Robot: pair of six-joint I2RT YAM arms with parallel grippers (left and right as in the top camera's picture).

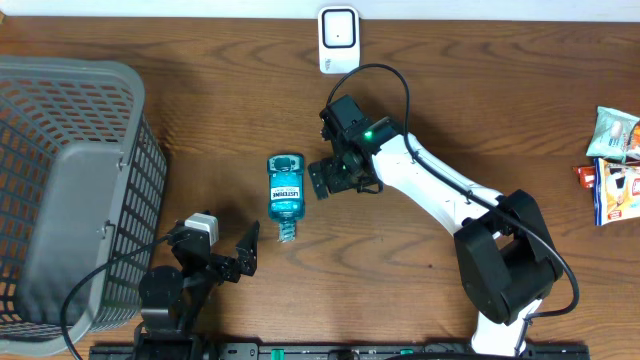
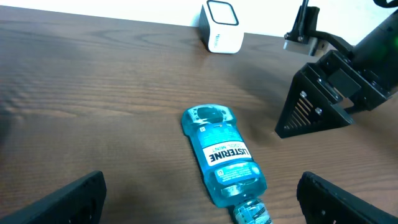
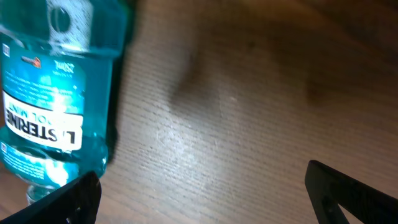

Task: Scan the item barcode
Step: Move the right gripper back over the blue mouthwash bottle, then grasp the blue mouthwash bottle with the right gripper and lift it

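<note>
- Far out to the left of both claws sits the grey basket (image 1: 70,200), well apart from the work and of no account for the next move
- Next along, the left claw (image 1: 232,255) has its jaws spread wide with nothing between them. From its own camera I see the bottle (image 2: 224,155) straight ahead, cap end nearest, its body running away toward the white scanner (image 2: 222,28)
- Between the two claws the bottle lies flat on the table (image 1: 480,90), front label up. Its long axis runs from the cap, on the arm-base side, to the foot, which points at the scanner well beyond it
- No barcode shows on the upward face, so I judge it sits on the face that is down
- Just right of the bottle's body stands the right claw (image 1: 342,178), jaws also wide apart and empty. In its wrist view the bottle is off beyond the left finger, beside the jaws and not between them
- I judge the right claw the nearer one, and its jaws would close across the bottle's narrow width once it shifts left over the body. The left claw is lined up along the axis and would meet only the cap
- Far beyond the right claw lie some snack packets (image 1: 612,165), well apart
</note>
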